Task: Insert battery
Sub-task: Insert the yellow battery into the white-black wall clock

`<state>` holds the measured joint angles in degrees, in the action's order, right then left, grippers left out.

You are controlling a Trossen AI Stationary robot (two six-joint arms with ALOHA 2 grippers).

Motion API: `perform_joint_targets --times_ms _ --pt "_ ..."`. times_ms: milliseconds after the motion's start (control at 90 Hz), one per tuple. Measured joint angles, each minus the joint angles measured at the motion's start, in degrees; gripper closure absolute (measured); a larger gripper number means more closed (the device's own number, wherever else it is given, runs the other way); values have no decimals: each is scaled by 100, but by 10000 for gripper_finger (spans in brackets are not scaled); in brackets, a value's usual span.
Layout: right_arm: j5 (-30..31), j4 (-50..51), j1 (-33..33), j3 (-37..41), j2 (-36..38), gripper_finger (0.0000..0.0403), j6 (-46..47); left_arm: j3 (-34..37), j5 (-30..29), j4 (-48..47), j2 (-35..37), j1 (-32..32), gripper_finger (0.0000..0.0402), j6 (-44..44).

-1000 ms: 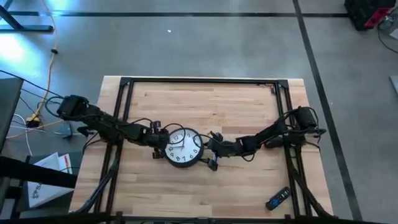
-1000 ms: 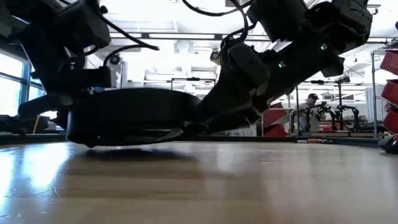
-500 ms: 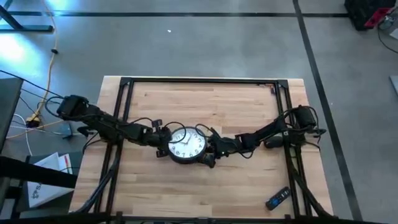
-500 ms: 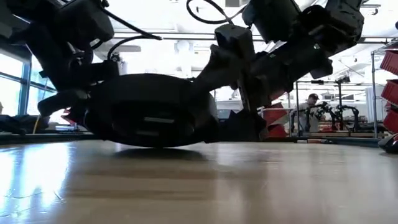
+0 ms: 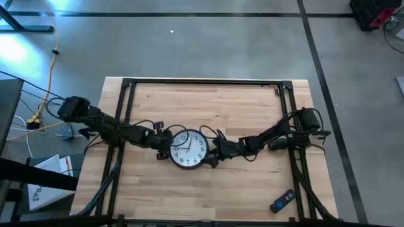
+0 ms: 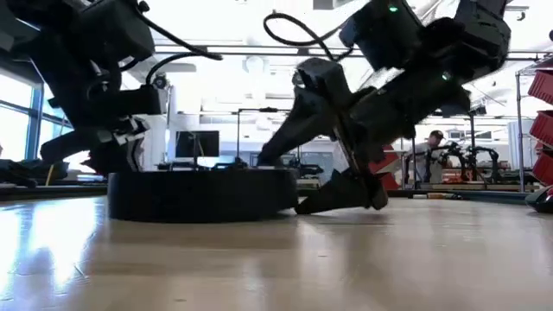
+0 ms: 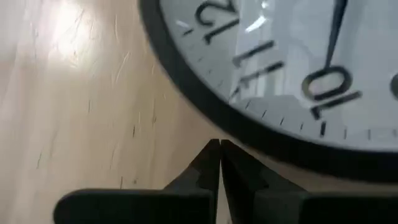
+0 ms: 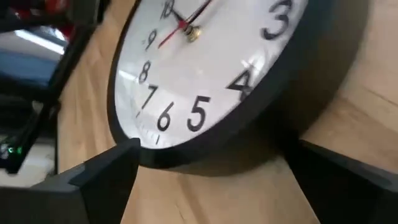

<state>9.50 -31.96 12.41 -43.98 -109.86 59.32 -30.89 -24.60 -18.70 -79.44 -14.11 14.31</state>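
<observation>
Near edge, 5 o'clock corner: a small dark device with a blue patch (image 5: 282,201) lies on the bare wood, well apart from both arms; too small to tell what it is.
Table (image 5: 208,189): light wooden planks with a black frame along its sides and far edge.
Clock (image 5: 188,149): round, black-rimmed, white-faced, lying flat and face up near the middle of the table, between the two grippers; in the low view its rim sits level on the wood.
Left gripper (image 5: 163,142): at the clock's 9 o'clock side, just beside the rim near the numerals 10 and 11; its fingers (image 7: 208,163) are pressed together with only a thin seam between them, the tips just short of the rim and holding nothing.
Right gripper (image 5: 213,151): at the clock's 3 o'clock side, its fingers (image 8: 106,163) spread wide apart and flanking the rim near the numerals 4 to 6; whether they touch the rim is hard to say.
Battery: cannot be picked out in any view.
Background: a person (image 6: 429,155) shows far behind the table in the low view.
</observation>
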Motion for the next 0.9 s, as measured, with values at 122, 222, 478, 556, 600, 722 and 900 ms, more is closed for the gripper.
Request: perform_joint_targets --times_ms 122,222,478,556,600,722,900 --pt "262 -599 4 241 -25 28 201 11 6 130 0 3 402 -33" --pt "358 -606 5 259 -27 28 368 15 2 253 -2 7 402 -35" --pt "334 -356 6 253 4 28 451 17 7 176 -4 2 402 44" --pt "264 -266 13 209 44 28 -65 17 11 173 -4 2 402 44" --pt "244 -175 10 151 76 28 -384 17 11 170 -4 2 402 18" --pt "276 146 -4 15 297 27 -1429 17 25 62 -4 2 402 12" --pt "678 735 238 -22 934 27 -3316 17 101 -50 -4 2 402 107"
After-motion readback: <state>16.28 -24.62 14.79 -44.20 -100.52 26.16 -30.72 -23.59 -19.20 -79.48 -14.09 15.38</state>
